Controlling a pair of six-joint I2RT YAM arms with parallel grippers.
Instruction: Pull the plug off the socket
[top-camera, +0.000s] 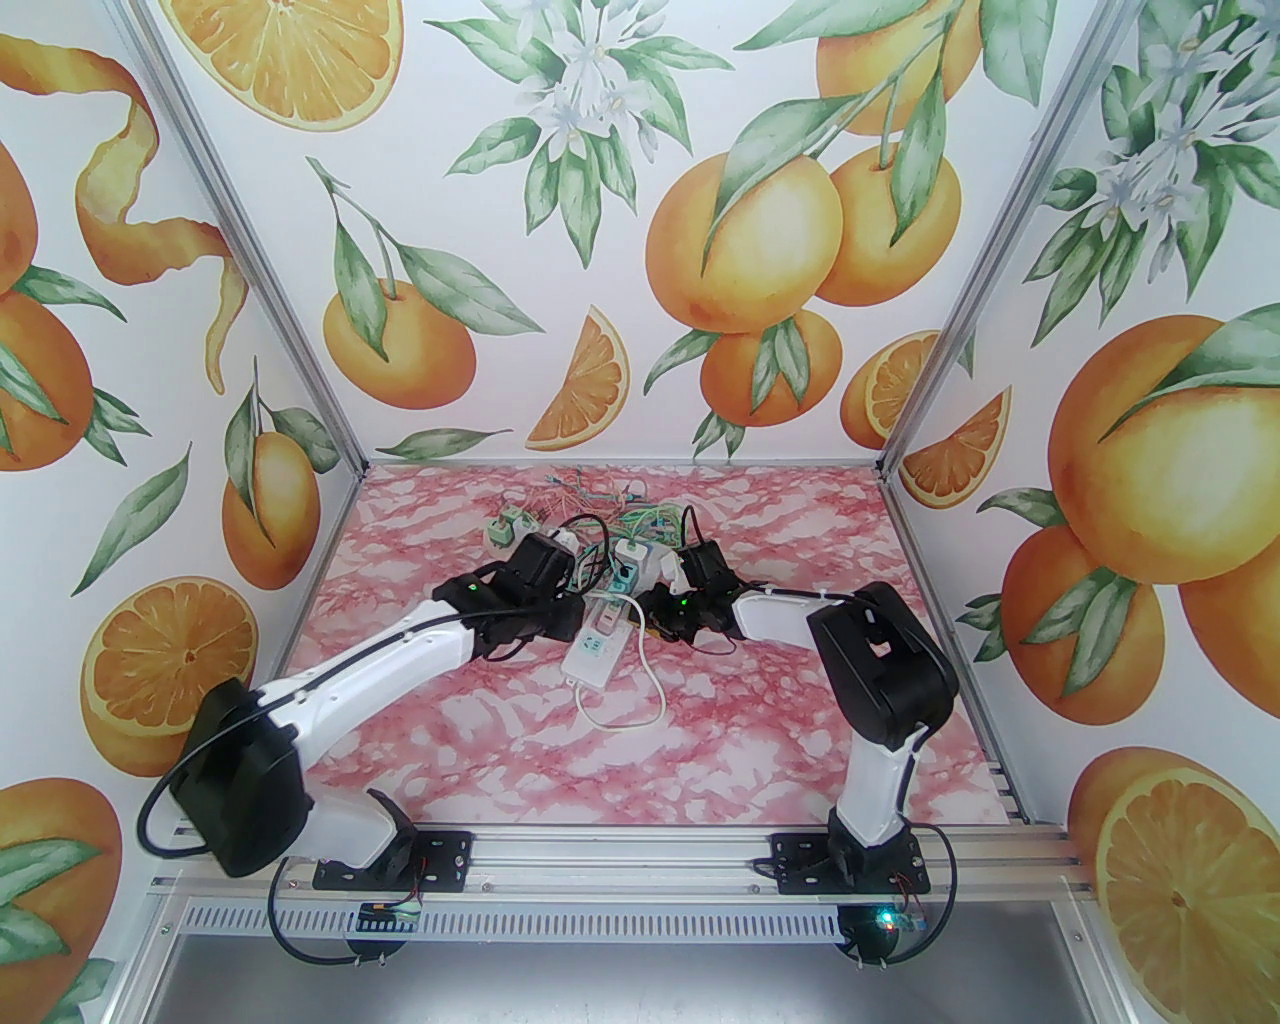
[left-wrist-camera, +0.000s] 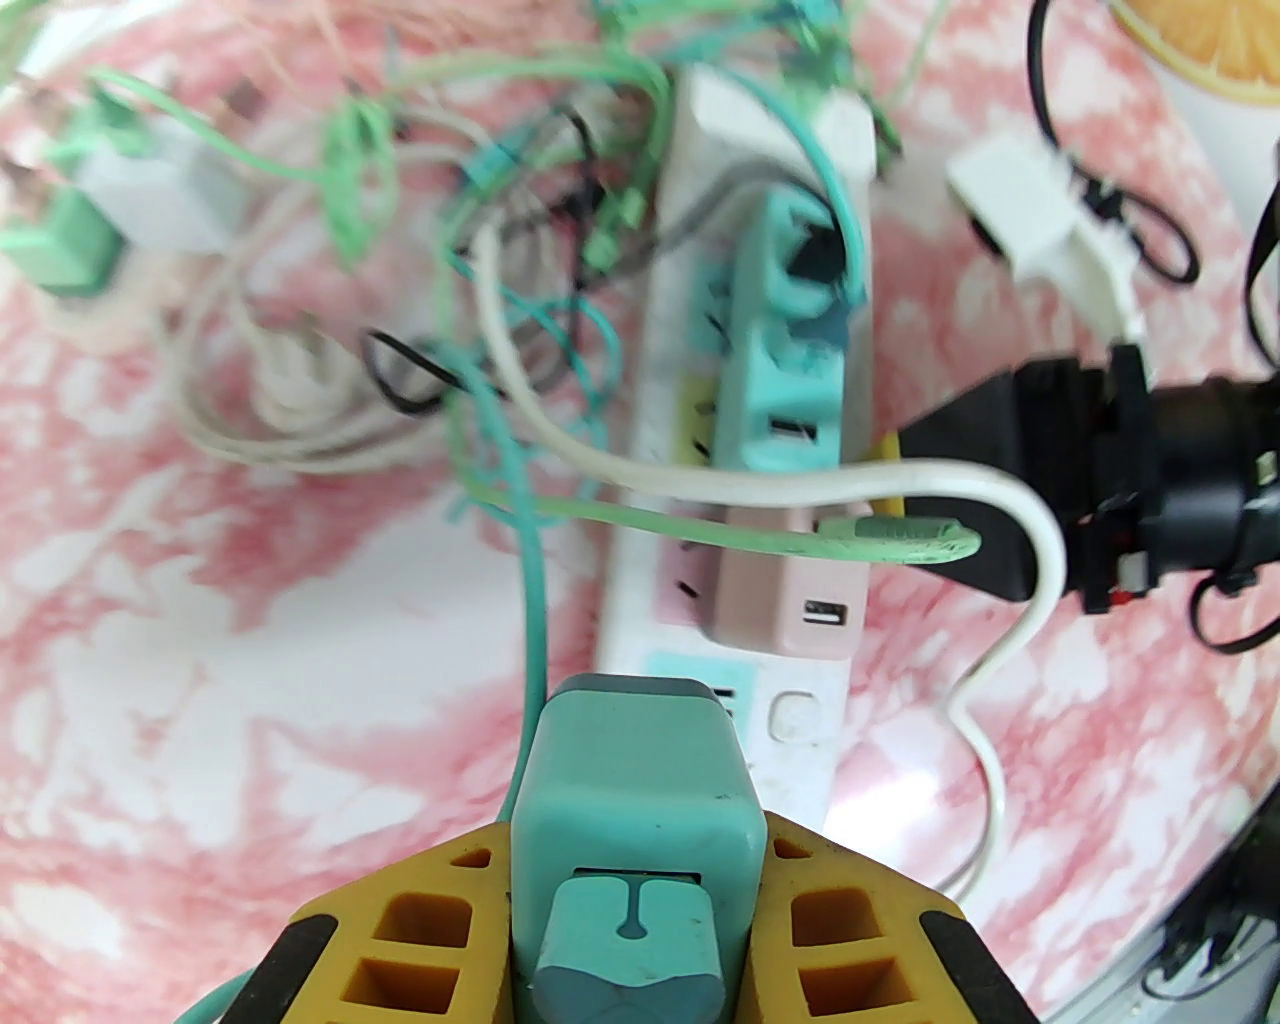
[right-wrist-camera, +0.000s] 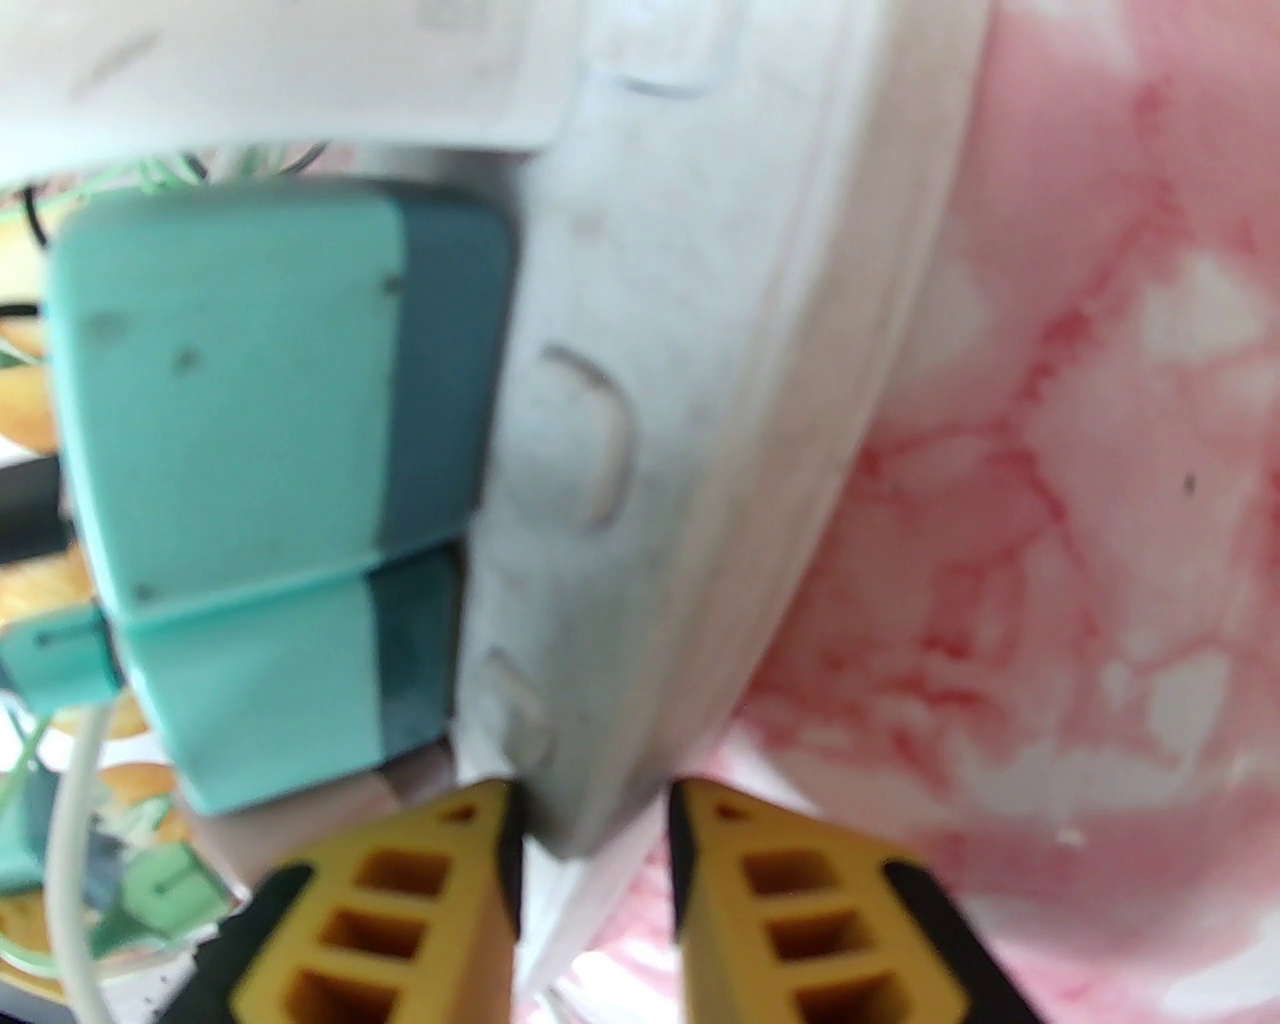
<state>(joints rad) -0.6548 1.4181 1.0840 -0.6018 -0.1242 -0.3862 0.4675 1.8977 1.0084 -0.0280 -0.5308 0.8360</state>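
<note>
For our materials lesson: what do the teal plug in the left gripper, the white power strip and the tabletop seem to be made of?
Teal plug: likely moulded plastic, matte, with scuff marks and rounded edges.
White power strip: probably hard plastic, smooth, with moulded ridges.
Tabletop: pink marble pattern, perhaps a printed sheet; the material is unclear.

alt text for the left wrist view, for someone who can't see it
The left hand grips a teal plug between yellow fingers, at the near end of a white power strip on a pink marbled table. A pink adapter and teal adapters sit in the strip, with tangled cables behind.
</note>
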